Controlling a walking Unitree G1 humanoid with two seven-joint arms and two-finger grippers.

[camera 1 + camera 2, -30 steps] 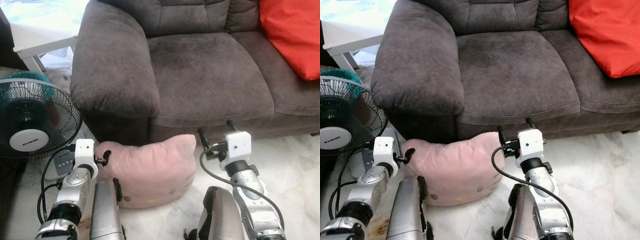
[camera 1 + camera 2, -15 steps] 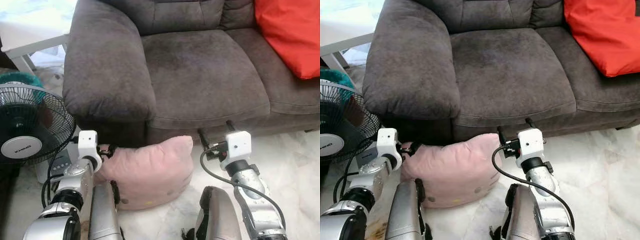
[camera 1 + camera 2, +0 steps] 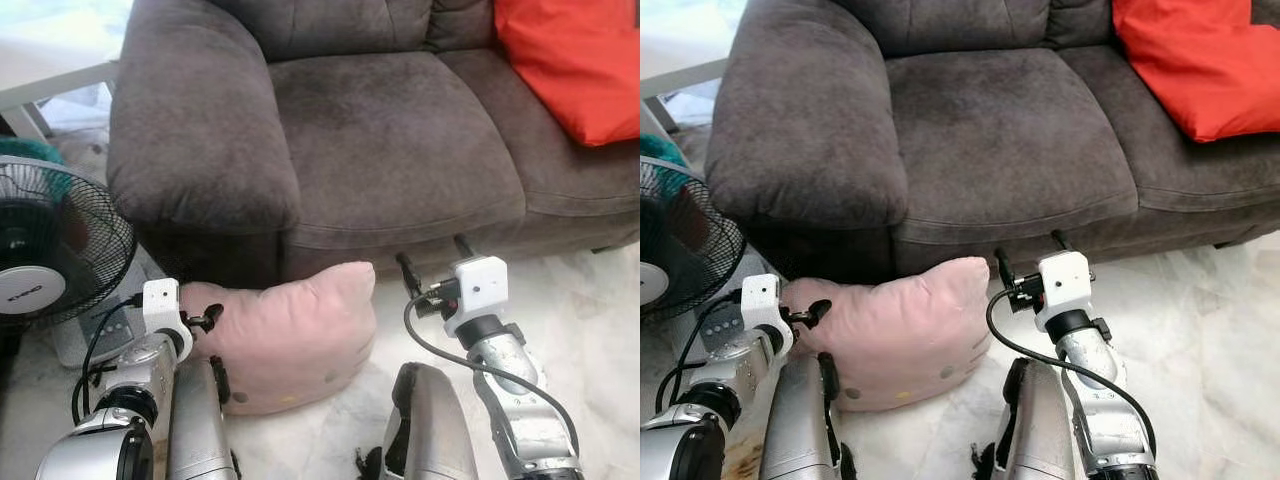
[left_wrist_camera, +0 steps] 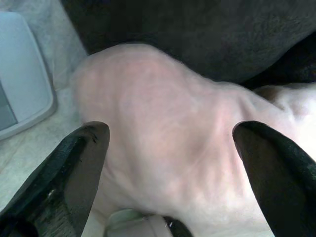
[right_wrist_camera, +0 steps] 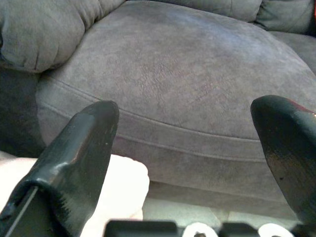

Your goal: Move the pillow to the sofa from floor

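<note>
Lying on the floor [image 3: 600,330] against the sofa [image 3: 390,150] front edge, the pink pillow [image 3: 285,335] is sitting between my left gripper's [image 4: 170,163] spread fingers; my right gripper [image 3: 432,262] is hovering open beside it.

My left claw [image 3: 208,319] sits low at near left, fingers spread; right claw [image 3: 435,265] raised further fwd, fingers wide apart.

Pink pillow [image 3: 290,335] on floor, leaning against grey sofa [image 3: 390,150] front

Small dark brand lettering on the fan's [image 3: 45,262] white hub (too blurred to read), no other text
</note>
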